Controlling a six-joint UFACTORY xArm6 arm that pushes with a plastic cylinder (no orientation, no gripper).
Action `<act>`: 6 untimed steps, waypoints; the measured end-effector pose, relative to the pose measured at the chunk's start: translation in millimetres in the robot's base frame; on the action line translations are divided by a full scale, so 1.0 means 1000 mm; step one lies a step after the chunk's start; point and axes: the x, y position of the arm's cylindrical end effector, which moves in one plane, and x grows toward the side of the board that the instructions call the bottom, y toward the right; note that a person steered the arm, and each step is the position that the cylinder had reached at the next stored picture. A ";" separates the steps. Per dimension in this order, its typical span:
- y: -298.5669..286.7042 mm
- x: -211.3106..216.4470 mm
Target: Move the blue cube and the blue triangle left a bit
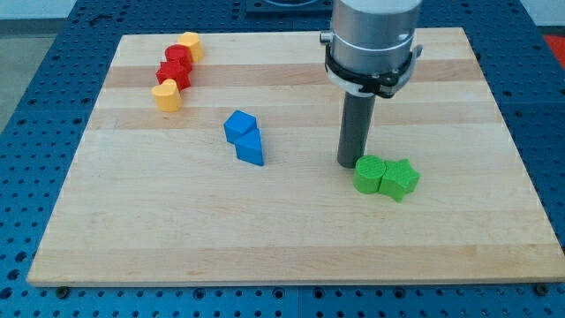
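While my tip rests on the wooden surface, it stands just at the upper left edge of the green block, close enough that I cannot tell whether the two touch. A second green block, star-like in outline, sits touching the first on its right side. The tool here is a plain dark rod with nothing to spread or pinch, and it holds nothing.

Well apart from my tip, toward the view's left, lie the blue cube and the blue triangle; the two touch, with the cube toward the view's top and the triangle just below and slightly right of it. They sit near the middle of the surface, a little left of centre.

Near the view's top left corner, four small pieces form a slanted row: a yellow block at the upper end, two red blocks in the middle, and another yellow block at the lower end.
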 end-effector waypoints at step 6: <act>-0.136 -0.016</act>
